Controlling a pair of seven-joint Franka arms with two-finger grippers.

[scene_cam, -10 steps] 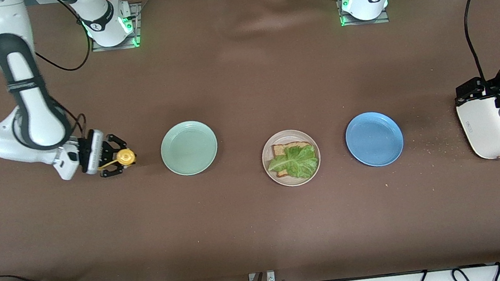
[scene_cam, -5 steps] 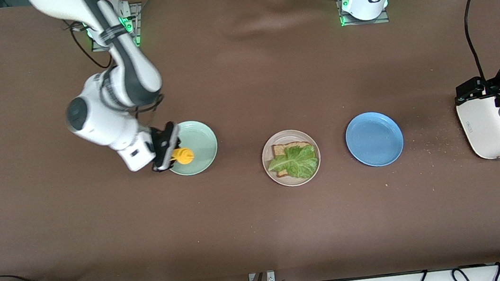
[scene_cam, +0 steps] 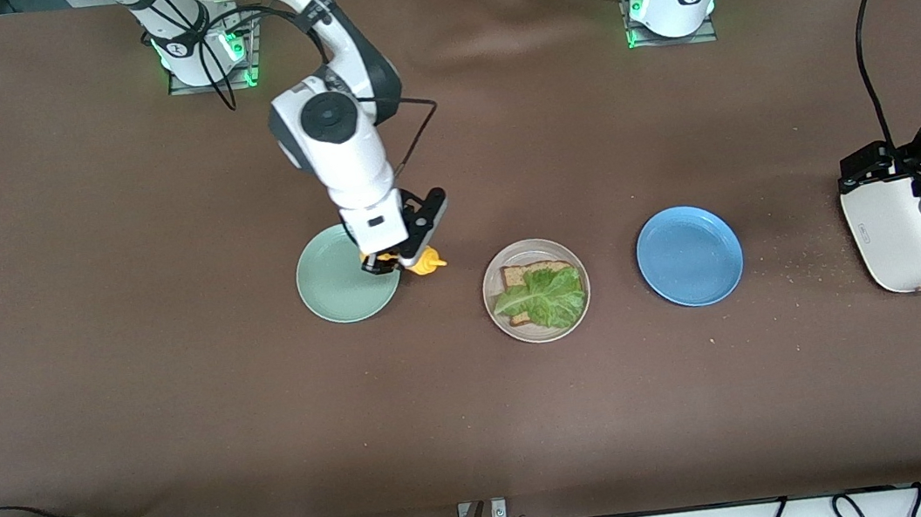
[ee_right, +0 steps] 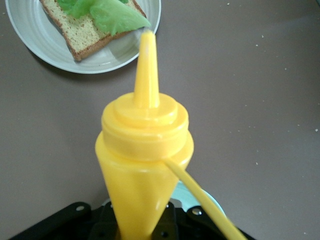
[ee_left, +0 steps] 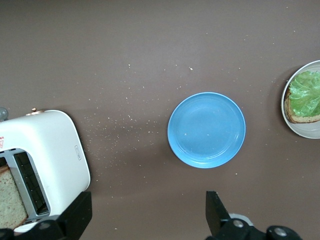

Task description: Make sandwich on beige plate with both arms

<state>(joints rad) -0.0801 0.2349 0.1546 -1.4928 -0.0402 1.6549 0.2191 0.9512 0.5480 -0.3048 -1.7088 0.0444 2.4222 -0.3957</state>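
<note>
The beige plate [scene_cam: 540, 328] sits mid-table with one slice of brown bread [scene_cam: 519, 273] and a green lettuce leaf [scene_cam: 549, 296] on it; it also shows in the right wrist view [ee_right: 45, 45] and the left wrist view [ee_left: 305, 131]. My right gripper [scene_cam: 406, 258] is shut on a yellow squeeze bottle [scene_cam: 426, 263], held over the table between the mint-green plate [scene_cam: 338, 295] and the beige plate; its nozzle [ee_right: 146, 65] points toward the sandwich. My left gripper [ee_left: 147, 220] is open and empty, up over the toaster [scene_cam: 906, 234].
A blue plate [scene_cam: 689, 255] lies between the beige plate and the white toaster at the left arm's end. A bread slice [ee_left: 10, 197] stands in the toaster's slot. Crumbs dot the cloth near the toaster.
My right arm has swung the yellow bottle from the right arm's end of the table, across the mint-green plate, toward the beige plate. The left arm has not moved.
</note>
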